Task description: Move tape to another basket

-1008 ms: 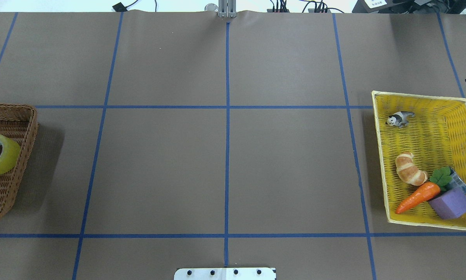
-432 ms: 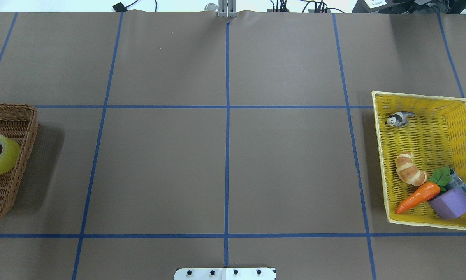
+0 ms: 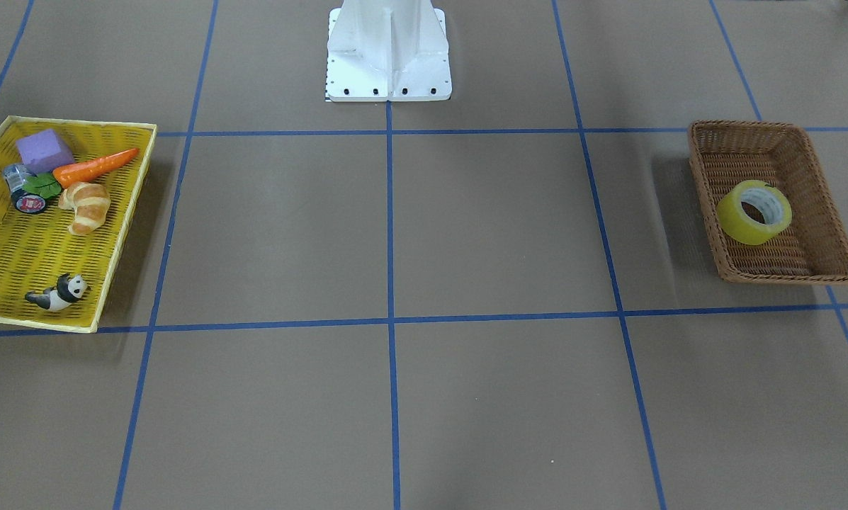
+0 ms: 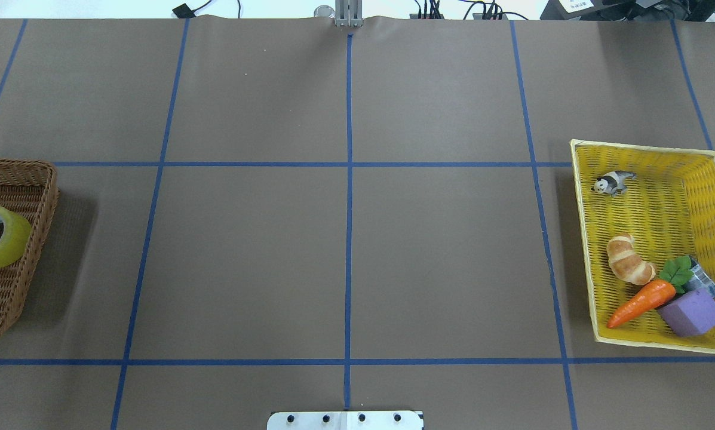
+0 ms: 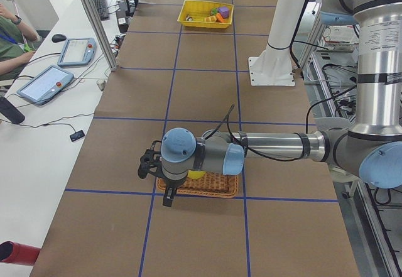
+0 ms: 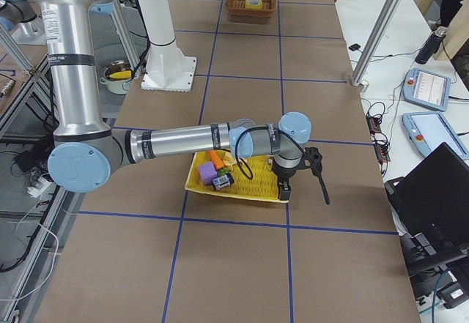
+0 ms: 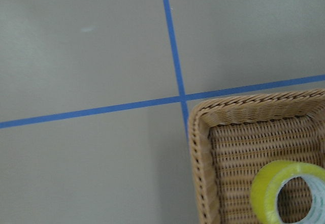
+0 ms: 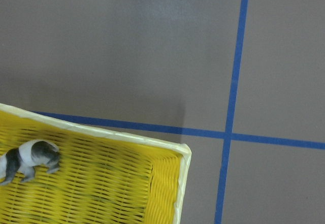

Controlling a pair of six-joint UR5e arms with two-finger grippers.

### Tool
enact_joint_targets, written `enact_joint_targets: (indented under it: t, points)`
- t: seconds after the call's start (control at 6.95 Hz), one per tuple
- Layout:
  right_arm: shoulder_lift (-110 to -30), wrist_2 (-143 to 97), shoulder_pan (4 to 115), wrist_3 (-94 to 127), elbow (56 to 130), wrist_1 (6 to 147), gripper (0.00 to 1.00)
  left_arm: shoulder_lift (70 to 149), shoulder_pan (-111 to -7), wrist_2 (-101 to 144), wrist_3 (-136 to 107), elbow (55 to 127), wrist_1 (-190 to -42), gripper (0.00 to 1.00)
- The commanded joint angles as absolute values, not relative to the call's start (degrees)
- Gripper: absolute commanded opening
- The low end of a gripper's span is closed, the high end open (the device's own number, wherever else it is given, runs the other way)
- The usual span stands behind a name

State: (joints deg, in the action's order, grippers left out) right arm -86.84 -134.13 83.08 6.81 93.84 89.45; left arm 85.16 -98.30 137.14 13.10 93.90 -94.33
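Nearest along the desk [image 3: 494, 227] from the robot's left end is the left gripper [image 5: 146, 167]. It hangs above the corner of the basket [image 3: 746, 149] on the operators' side. Only a side view shows it, so I cannot tell whether it is wide or narrow. It does not carry the tape [image 3: 754, 212], which lies inside the basket near its middle, tipped so the core's hole faces partly upward. The sloping wicker walls should keep the roll from wandering, so the move looks finished to me. Beyond the basket comes a long run of bare desk. Well apart from the basket, at the desk's far end, sits the yellow basket [image 3: 13, 283], holding a panda toy [image 3: 59, 292], a croissant [image 3: 87, 205], a carrot [image 3: 94, 164] and a purple block [image 3: 41, 149]. The right gripper [image 6: 321, 184] hangs off that yellow basket's corner (its opening likewise cannot be judged), probably parked there to leave both baskets unobstructed.
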Motion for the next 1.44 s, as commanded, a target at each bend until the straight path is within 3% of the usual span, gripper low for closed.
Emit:
enact_joint_targets:
  t: [0.0,1.3]
  points:
    - [-89.03,-135.88,84.29,6.77,93.52,89.21,1.00,83.59,-98.53,137.20,13.10,92.99,-94.48,0.98]
    - [-89.47,-136.32,84.29,7.47,93.95,89.21,1.00,84.11,-92.46,137.02,2.72,93.60,-94.92,0.98]
